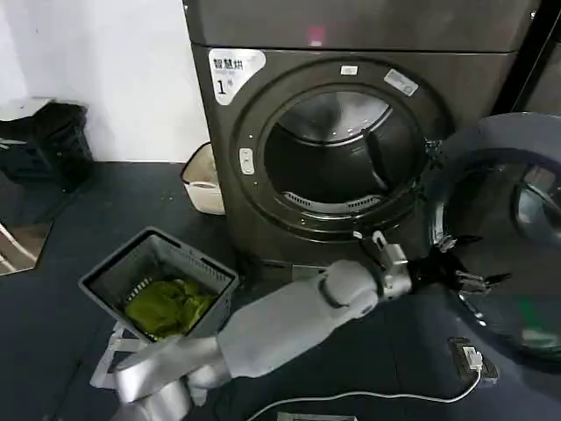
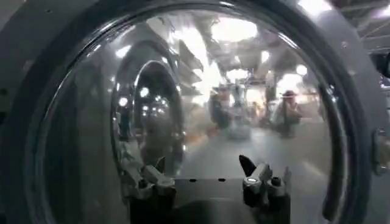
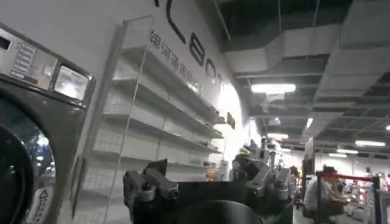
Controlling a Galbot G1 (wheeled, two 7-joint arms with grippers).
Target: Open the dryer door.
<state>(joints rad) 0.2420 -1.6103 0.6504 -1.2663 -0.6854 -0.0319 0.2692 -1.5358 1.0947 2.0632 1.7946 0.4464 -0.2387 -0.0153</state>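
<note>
The dryer door (image 1: 501, 145) stands swung wide open to the right of the dark grey machine with the white "1" label (image 1: 230, 74). The drum opening (image 1: 337, 153) is uncovered. My left arm reaches across the front of the machine. My left gripper (image 1: 463, 261) is open, right at the door's inner face, with nothing between its fingers. In the left wrist view the door's glass (image 2: 195, 91) is very close, and the left gripper (image 2: 201, 173) has its fingertips (image 2: 247, 165) spread apart. My right gripper (image 3: 204, 176) is open and points out into the room.
A grey basket (image 1: 96, 282) holding a green cloth stands on the floor at the front left. A white bin (image 1: 203, 180) sits beside the machine, a black crate (image 1: 44, 145) at the far left. A cable with a plug (image 1: 469, 360) lies below the door.
</note>
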